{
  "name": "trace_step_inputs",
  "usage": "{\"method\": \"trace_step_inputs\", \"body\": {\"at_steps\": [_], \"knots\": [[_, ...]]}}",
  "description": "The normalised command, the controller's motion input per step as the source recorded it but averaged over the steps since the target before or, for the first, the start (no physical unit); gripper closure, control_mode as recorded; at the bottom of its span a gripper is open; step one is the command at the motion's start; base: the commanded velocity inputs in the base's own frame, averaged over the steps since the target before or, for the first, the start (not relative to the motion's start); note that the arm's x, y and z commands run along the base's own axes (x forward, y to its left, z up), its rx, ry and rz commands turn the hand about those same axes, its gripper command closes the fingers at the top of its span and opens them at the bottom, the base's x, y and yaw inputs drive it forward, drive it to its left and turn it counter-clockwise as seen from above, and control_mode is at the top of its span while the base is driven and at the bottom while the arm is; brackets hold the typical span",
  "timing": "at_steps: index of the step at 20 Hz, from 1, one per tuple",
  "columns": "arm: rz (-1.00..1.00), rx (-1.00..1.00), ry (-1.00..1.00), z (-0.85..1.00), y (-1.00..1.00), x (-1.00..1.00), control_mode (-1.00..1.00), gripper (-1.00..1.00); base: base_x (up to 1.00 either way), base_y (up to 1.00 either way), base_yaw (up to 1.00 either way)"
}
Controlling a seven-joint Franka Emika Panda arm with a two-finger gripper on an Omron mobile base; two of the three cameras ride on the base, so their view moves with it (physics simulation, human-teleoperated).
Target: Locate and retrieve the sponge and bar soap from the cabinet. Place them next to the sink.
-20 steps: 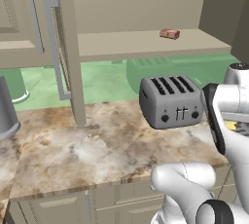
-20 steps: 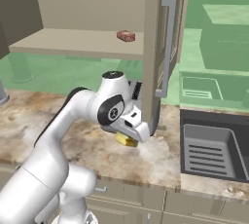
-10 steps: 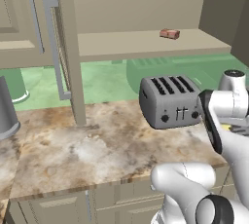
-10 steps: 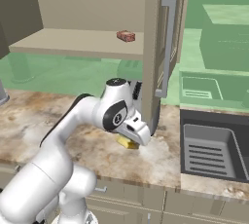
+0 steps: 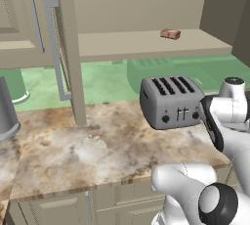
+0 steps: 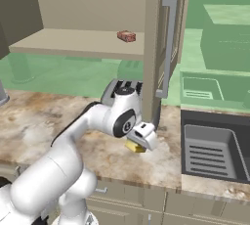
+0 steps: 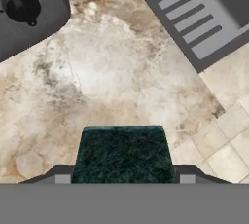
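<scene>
The sponge (image 6: 135, 146), yellow with a dark green top (image 7: 124, 155), is held in my gripper (image 6: 141, 139), which is shut on it low over the marble counter, just left of the sink (image 6: 215, 151). Whether it touches the counter I cannot tell. In the hand view my gripper (image 7: 124, 175) looks down on the counter, with the sink's ridged surface (image 7: 194, 18) at the upper right. The bar soap (image 5: 170, 34) (image 6: 126, 36) lies on the shelf of the open cabinet (image 5: 146, 44), above and behind the arm. The cabinet's door (image 6: 157, 48) stands open close behind my hand.
A silver toaster (image 5: 171, 101) (image 7: 29, 9) stands on the counter just behind the arm. The door's grey bar handle (image 6: 168, 48) hangs close to my wrist. A grey pot (image 5: 6, 114) sits far left. The counter's front edge (image 6: 146, 185) lies near my hand.
The arm has sunk a little toward the counter with the sponge still held. The bar soap has not moved.
</scene>
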Motion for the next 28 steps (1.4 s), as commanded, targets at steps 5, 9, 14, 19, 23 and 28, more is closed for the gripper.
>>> {"method": "trace_step_inputs", "body": {"at_steps": [5,9,14,19,23,28], "knots": [[0.02,0.02,0.02,-0.16,-0.26,0.30,-1.00,1.00,0.00,0.00,0.00],[0.06,0.02,0.02,-0.12,-0.15,0.37,-1.00,1.00,0.00,0.00,0.00],[0.04,0.02,0.00,-0.17,-0.17,0.36,-1.00,1.00,0.00,0.00,0.00],[0.01,0.00,0.01,-0.27,-0.22,0.30,-1.00,1.00,0.00,0.00,0.00],[0.00,0.00,0.03,-0.29,-0.19,0.23,-1.00,1.00,0.00,0.00,0.00],[0.00,0.00,0.00,-0.18,-0.13,0.14,-1.00,1.00,0.00,0.00,0.00]]}}
